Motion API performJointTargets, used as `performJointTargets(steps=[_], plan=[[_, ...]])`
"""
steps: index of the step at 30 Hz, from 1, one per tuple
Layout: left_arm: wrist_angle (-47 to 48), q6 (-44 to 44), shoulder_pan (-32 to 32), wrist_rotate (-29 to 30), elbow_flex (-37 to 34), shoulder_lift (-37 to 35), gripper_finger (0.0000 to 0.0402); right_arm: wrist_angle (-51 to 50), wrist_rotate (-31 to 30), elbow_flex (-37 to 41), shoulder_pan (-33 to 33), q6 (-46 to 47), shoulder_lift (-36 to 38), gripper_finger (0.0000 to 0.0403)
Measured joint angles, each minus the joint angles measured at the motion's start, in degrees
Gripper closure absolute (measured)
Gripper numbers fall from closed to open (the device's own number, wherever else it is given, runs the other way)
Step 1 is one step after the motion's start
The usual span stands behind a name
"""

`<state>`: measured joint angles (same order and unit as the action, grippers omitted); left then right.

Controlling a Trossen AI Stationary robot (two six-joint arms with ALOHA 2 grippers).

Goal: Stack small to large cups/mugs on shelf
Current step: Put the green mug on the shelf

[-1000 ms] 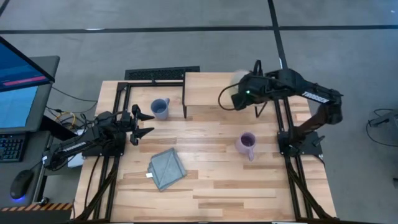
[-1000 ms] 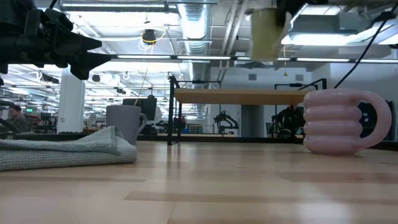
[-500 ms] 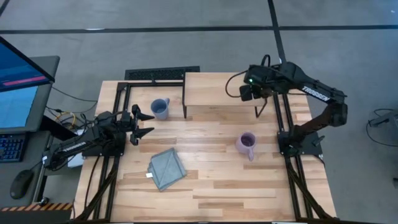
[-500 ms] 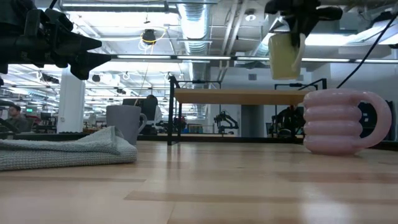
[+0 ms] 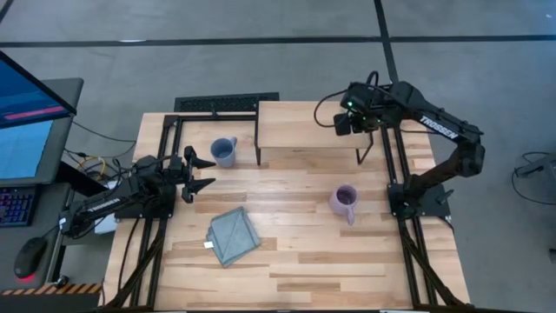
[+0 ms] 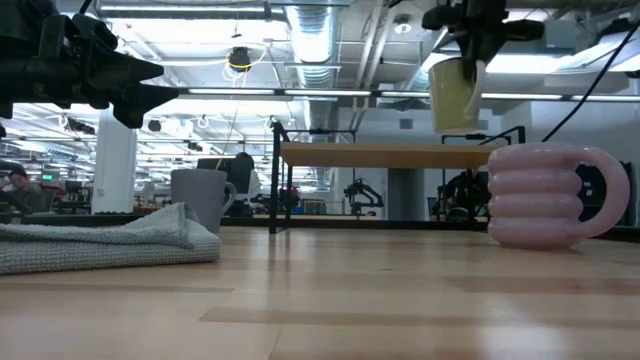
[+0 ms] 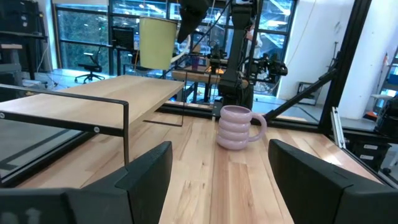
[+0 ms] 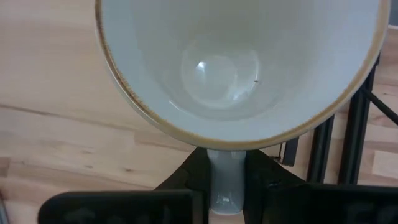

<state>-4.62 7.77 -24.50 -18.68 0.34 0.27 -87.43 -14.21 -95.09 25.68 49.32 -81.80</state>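
The right gripper [image 5: 354, 122] hangs in the air above the right part of the shelf [image 5: 304, 130], its fingers clamped on the handle of the cream mug [image 6: 456, 92]. In the low view the mug floats clear of the shelf board [image 6: 385, 155], mouth up, with a gap between its base and the wood. The right wrist view looks straight down into the mug [image 8: 239, 65]: a pale glazed inside, a thin brownish rim, and the handle pinched between the two dark fingers [image 8: 186, 177], with light wood beneath.

White lettering reading TROSSEN runs along the right arm [image 5: 437, 129].

The blue mug [image 5: 224, 151] stands on the table [image 5: 304, 261] just left of the shelf's near left leg. The purple mug [image 5: 345, 200], ribbed in stacked rings, sits on the table nearer to us and to the right, well apart from the blue one, its handle pointing toward the near edge. A folded grey cloth [image 5: 233, 235] lies on the table left of centre.

The left gripper [image 5: 198, 170] waits above the table's left side near the blue mug, its fingers spread wide and holding nothing. At the far left a monitor [image 5: 30, 113] glows blue with a red band; no words on it are legible.
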Motion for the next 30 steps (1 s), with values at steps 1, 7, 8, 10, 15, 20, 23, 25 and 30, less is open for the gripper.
performJointTargets(steps=[1, 7, 8, 10, 15, 20, 23, 25, 30], plan=[[0.0, 0.0, 0.0, 0.0, 0.0, 0.0, 0.0145, 0.4, 0.0, 0.0, 0.1, -0.2, 0.0, 0.0339], [0.0, 0.0, 0.0, 0.0, 0.0, 0.0, 0.0145, 1.1, 0.1, 0.0, 0.7, -1.4, 0.0, 0.0339], [0.0, 0.0, 0.0, 0.0, 0.0, 0.0, 0.0145, 1.2, 0.1, 0.0, 0.9, -1.4, 0.0, 0.0339], [0.0, 0.0, 0.0, 0.0, 0.0, 0.0, 0.0145, 1.2, 0.0, 0.0, 1.2, -1.4, 0.0, 0.0339], [0.0, 0.0, 0.0, 0.0, 0.0, 0.0, 0.0145, 1.2, 0.1, 0.0, 1.2, -1.4, 0.0, 0.0339], [0.0, 0.0, 0.0, 0.0, 0.0, 0.0, 0.0145, 0.9, 0.2, -0.1, 1.3, -1.4, -2.3, 0.0339], [0.0, 0.0, 0.0, 0.0, 0.0, 0.0, 0.0145, 1.0, 0.1, 0.0, 1.9, -3.8, -5.0, 0.0339], [0.0, 0.0, 0.0, 0.0, 0.0, 0.0, 0.0145, 2.2, 0.1, 0.0, 1.9, -5.6, -6.7, 0.0339], [0.0, 1.4, 0.0, 0.0, 0.0, 0.0, 0.0145, 2.9, 1.1, -0.1, 3.6, -7.2, -8.3, 0.0339]])
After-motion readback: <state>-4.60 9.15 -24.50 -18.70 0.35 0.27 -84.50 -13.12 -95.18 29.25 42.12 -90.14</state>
